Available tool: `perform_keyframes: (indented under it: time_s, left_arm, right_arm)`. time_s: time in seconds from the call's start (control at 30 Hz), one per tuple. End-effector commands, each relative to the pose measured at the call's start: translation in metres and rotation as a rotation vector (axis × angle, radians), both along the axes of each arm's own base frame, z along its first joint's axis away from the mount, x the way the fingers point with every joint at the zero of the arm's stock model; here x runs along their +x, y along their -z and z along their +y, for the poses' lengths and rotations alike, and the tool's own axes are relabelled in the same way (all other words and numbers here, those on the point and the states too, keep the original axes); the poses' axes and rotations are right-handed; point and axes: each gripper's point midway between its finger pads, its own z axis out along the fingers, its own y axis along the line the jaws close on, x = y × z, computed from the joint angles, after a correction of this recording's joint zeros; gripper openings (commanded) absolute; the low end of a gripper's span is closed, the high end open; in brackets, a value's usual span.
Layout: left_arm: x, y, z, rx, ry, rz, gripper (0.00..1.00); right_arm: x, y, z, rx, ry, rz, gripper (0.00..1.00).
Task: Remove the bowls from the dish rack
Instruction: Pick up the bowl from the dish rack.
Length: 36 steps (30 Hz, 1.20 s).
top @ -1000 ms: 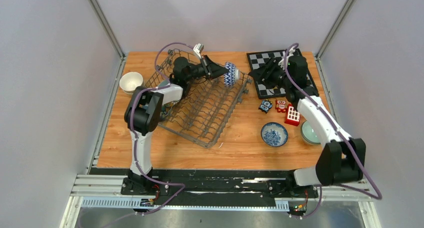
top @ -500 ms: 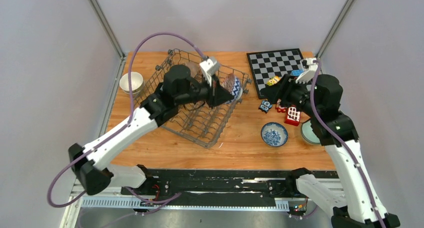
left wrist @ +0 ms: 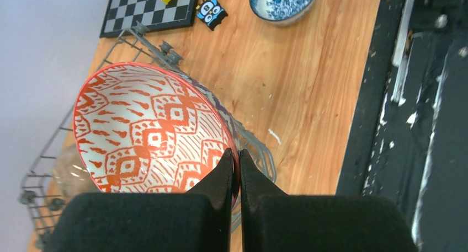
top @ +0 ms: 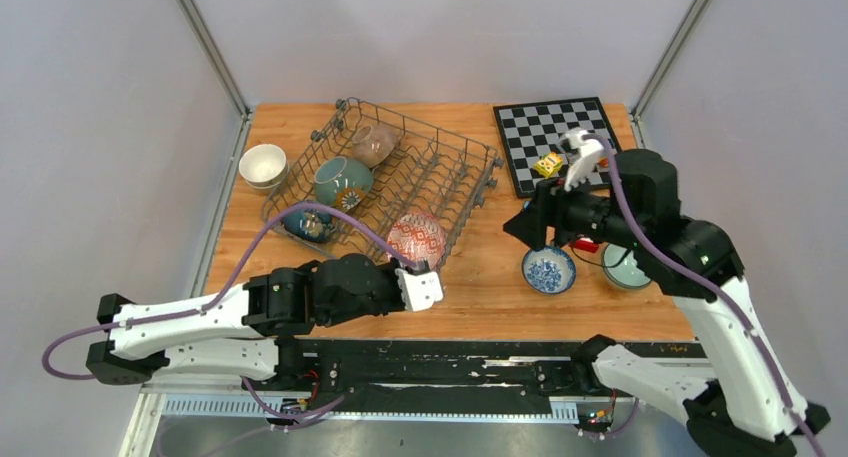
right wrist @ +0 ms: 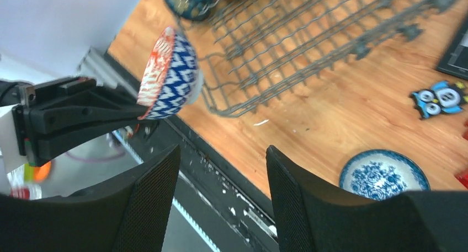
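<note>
**Patterned bowl** (left wrist: 149, 133): orange-red diamond print inside, blue-and-white zigzag outside, small foot.
- Handling: probably glazed ceramic. Stiff, fairly heavy for its size, slick under the pads, liable to chip or shatter if dropped or knocked against wire.
- Hold: best taken at the rim, one finger inside the wall and one outside, as at present. Such a thin-edge pinch is judged prone to swinging, so a slow carry is advisable.
- Orientation: round, no true long axis. Foot-to-mouth axis tipped well off vertical, mouth turned roughly up and toward the near side, foot toward the rack.
- Location: raised at the near right corner of the dish rack (top: 440, 167), apparently clear of the wires.

**Left claw** (left wrist: 235, 158): clamped on the bowl's near rim, jaws nearly meeting across the wall.

**Dish rack**: grey wire, set askew on the far left of the counter (top: 480, 302).
- Contents: teal bowl (top: 343, 180) and clear glass bowl (top: 375, 142) toward the far end, dark blue bowl (top: 305, 224) at the near left.

**Right claw** (right wrist: 221, 153): jaws apart, empty, hanging above the right half of the counter, near a blue-patterned dish (top: 548, 270).

**Also on the counter**: white bowl (top: 263, 164) left of the rack, pale green bowl (top: 615, 267) at right, chessboard (top: 545, 127) far right, owl toy (right wrist: 441, 100).
</note>
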Motion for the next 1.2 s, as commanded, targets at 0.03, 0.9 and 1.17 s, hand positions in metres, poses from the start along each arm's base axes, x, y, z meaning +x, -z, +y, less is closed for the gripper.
perform_keyframes:
  time_s: [0.03, 0.9, 1.17]
  left_arm:
    - [0.001, 0.009, 0.005, 0.193, 0.046, -0.222, 0.0]
    - [-0.07, 0.065, 0.005, 0.461, 0.496, -0.341, 0.0]
    - [-0.07, 0.066, 0.006, 0.478, 0.501, -0.36, 0.0]
  right_arm:
    - [-0.012, 0.024, 0.023, -0.253, -0.124, 0.022, 0.63]
    - [-0.034, 0.098, 0.111, -0.666, -0.39, 0.076, 0.53]
    - [-0.041, 0.122, 0.107, -0.773, -0.432, 0.103, 0.47]
